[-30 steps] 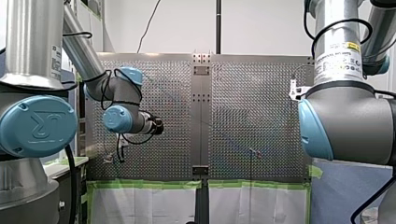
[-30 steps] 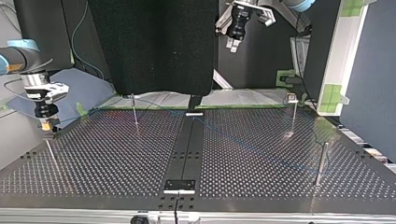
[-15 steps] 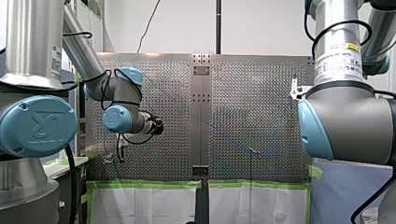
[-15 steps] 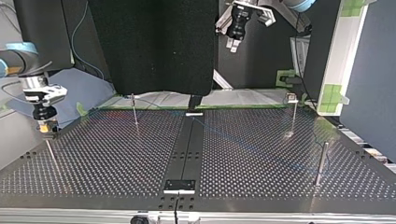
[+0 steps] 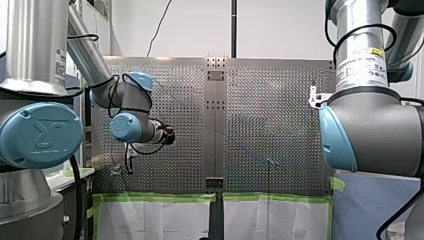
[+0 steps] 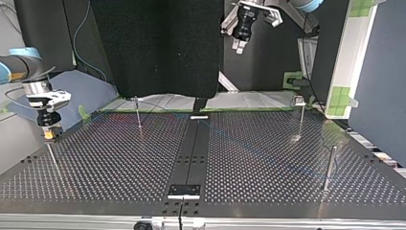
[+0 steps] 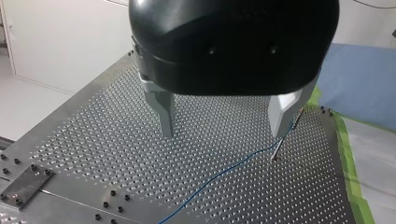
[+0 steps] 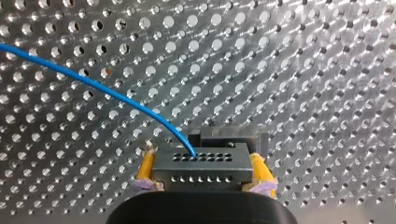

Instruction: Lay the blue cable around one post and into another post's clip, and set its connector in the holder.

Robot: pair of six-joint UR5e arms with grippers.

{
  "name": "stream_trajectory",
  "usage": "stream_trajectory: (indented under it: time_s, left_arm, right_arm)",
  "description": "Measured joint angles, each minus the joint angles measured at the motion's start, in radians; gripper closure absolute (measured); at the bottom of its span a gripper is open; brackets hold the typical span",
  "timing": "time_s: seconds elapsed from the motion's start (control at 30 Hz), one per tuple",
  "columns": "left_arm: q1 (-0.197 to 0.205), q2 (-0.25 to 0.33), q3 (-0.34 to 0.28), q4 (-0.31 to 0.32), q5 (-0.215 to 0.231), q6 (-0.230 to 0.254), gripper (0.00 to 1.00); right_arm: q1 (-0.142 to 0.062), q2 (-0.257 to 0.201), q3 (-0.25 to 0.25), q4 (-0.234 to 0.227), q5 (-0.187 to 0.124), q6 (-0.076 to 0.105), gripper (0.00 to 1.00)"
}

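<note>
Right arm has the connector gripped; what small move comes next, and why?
Probably lower my right gripper a little: its yellow pads clamp the connector, blue cable attached, above the table, and it seems not yet seated.

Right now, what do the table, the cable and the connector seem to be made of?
The table looks like bare metal, perhaps aluminium: it is shiny, with glints around the punched holes. The cable has a smooth, glossy blue jacket, likely plastic; its core is hidden. The connector is matte dark grey, probably moulded plastic, with neat rows of small holes.
</note>
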Motion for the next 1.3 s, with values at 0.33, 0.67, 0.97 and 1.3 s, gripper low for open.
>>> stream_trajectory:
  time_s: [0.33,0.67,0.97,1.3]
  left_arm:
    - [0.004,0.0,0.0,0.0,0.0,-0.001,0.0]
    - [0.006,0.0,0.0,0.0,0.0,-0.001,0.0]
    - [0.008,0.0,0.0,0.0,0.0,0.0,0.0]
    - [0.008,0.0,0.0,0.0,0.0,0.0,0.0]
  right_arm:
    - [0.005,0.001,-0.016,0.007,-0.014,-0.001,1.0]
    - [0.005,0.001,-0.018,0.0,-0.018,-0.01,1.0]
    - [0.003,0.001,-0.019,-0.01,-0.028,-0.019,1.0]
    - [-0.003,0.003,-0.019,-0.013,-0.031,-0.02,1.0]
